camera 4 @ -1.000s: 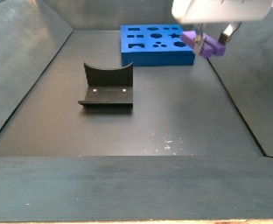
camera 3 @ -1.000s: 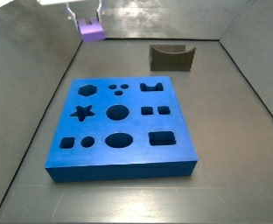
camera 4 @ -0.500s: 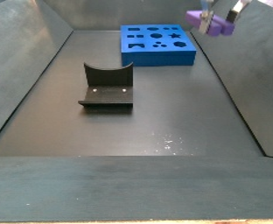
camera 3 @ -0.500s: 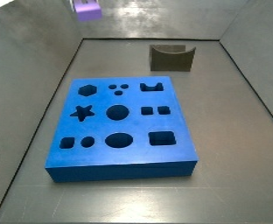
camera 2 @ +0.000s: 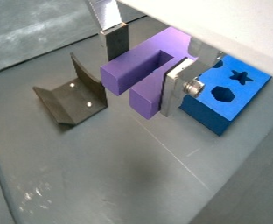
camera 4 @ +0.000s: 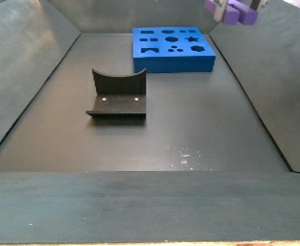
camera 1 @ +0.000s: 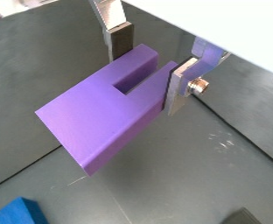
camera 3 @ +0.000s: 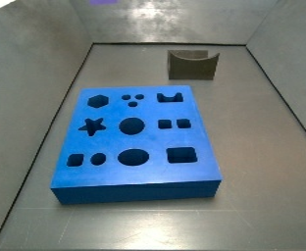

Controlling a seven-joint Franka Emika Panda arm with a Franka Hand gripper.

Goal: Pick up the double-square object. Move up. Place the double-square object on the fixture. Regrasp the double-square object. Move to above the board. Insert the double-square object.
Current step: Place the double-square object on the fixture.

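My gripper [camera 1: 150, 63] is shut on the double-square object [camera 1: 104, 118], a light-purple notched block, and holds it high above the floor. Both wrist views show the silver fingers [camera 2: 113, 37] pressing its two sides, and the block [camera 2: 145, 74] hangs between them. In one side view only the block's lower part shows at the upper edge [camera 4: 234, 12] [camera 3: 101, 2]; the gripper itself is above the frame there. The dark fixture [camera 3: 191, 65] [camera 4: 116, 94] stands empty on the floor, and it also shows in a wrist view [camera 2: 66, 94]. The blue board [camera 3: 136, 137] [camera 4: 173, 48] lies flat.
Grey walls [camera 3: 38, 59] enclose the dark floor on all sides. The board's corner with a star and a hexagon hole shows in a wrist view [camera 2: 227, 92], below the gripper. Open floor lies between the fixture and the board.
The gripper has risen with the purple block; in both side views it went from in view to almost out of the top edge. The fixture and the board have not moved.
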